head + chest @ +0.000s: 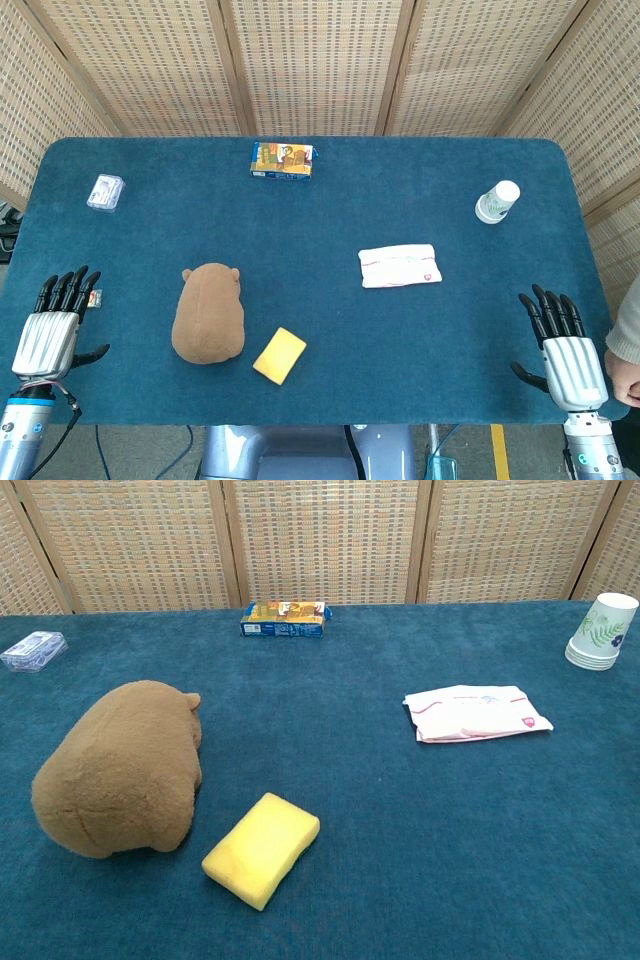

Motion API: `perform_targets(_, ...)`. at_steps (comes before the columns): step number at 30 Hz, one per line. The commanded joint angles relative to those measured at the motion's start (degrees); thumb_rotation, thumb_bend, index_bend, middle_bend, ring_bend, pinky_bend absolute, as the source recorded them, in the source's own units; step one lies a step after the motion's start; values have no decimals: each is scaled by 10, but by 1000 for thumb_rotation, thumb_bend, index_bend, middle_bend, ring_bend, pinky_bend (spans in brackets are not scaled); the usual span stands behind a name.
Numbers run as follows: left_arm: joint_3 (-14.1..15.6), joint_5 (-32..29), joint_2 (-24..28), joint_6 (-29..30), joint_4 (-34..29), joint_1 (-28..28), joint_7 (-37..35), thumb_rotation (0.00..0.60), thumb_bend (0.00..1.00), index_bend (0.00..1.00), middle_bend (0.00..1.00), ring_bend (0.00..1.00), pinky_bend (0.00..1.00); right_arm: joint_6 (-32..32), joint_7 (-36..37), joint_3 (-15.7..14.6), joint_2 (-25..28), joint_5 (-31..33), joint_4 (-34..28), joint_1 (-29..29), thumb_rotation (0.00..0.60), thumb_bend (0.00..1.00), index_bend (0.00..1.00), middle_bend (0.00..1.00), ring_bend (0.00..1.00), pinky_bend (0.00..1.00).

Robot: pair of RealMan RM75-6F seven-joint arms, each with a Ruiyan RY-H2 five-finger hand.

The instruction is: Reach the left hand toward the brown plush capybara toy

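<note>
Fuzzy brown capybara [208, 314] lies rounded; left hand [50, 335] and right hand [562, 352] spread fingers, empty.

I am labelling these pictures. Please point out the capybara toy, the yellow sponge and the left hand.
capybara toy [208, 315]: head view, middle of its back.
yellow sponge [262, 848]: chest view, top face.
left hand [48, 338]: head view, silver back.
</note>
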Motion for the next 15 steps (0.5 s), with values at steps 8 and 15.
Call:
perform_targets(8, -1, -2, 1, 5, -2, 2, -3, 600, 123, 0, 0, 0, 0, -7, 1, -3, -1, 1, 2, 2, 600, 74, 0, 0, 0, 0)
perform_targets(15, -2, -5, 2, -1, 1, 0, -12, 600, 123, 0, 0, 0, 0, -7, -4, -1, -4, 2, -1, 3, 600, 74, 0, 0, 0, 0)
